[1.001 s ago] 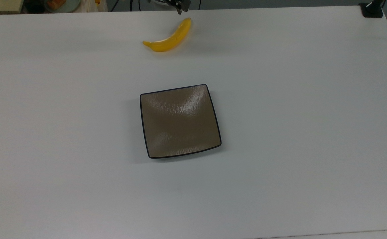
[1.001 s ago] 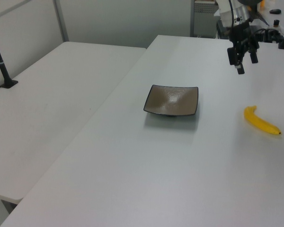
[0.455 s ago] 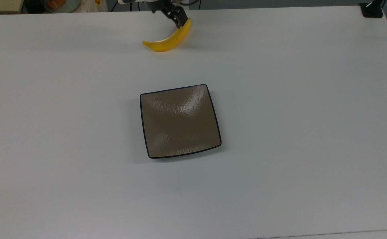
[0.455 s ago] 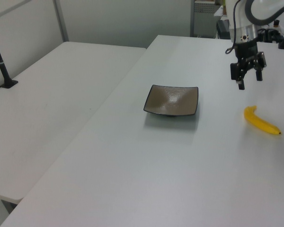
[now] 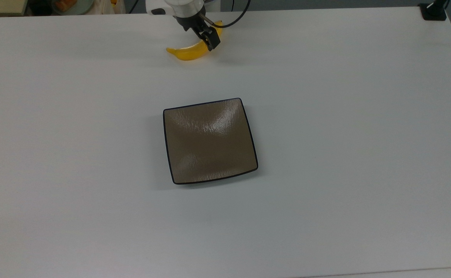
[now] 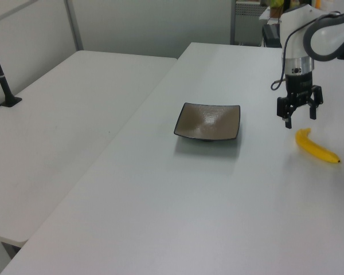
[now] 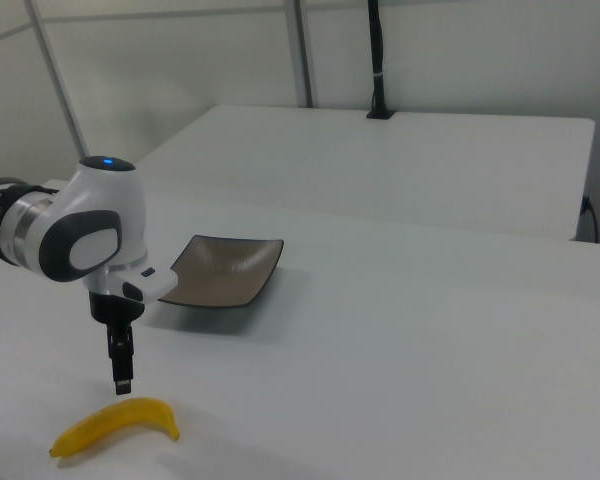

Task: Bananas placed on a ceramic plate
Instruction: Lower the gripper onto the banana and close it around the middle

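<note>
The robot arm's black two-finger jaws (image 6: 298, 116) hang spread apart and empty just above the smooth, bright yellow curved banana (image 6: 316, 147), which lies on the white bench (image 5: 325, 116) near the top view's upper edge. The square, glossy brown ceramic plate (image 5: 210, 141) with its thin dark rim sits bare, well apart from the fruit.

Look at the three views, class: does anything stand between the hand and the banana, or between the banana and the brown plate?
Nothing visible does. The open hand hangs just above the banana with only air between, and the bare white table runs unbroken from the banana to the empty plate.
</note>
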Tool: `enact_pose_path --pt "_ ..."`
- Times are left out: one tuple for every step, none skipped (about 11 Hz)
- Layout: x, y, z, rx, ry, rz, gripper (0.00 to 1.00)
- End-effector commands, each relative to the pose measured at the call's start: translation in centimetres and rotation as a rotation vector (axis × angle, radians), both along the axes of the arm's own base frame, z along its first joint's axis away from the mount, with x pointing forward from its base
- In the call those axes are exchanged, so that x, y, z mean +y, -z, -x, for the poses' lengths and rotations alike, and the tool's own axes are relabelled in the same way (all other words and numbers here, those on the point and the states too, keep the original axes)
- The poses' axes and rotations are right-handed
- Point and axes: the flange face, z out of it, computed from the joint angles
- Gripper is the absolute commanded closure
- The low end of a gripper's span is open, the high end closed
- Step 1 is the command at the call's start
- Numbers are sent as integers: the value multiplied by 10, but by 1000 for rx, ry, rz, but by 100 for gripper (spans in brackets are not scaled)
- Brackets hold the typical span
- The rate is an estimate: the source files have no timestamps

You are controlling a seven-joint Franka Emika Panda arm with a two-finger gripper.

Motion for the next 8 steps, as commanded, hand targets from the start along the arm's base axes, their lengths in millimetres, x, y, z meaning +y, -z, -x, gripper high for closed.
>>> enact_pose_path --pt "16 18 23 -39 14 11 0" --pt "16 25 27 -39 15 14 0" --pt "17 26 28 -39 3 23 0" --pt "16 32 32 -32 0 30 0" --pt "15 39 36 -37 -12 42 1" --pt "16 44 39 -32 -30 56 6" --pt "17 46 40 -28 -35 60 7" --pt "17 46 40 -27 -35 60 11"
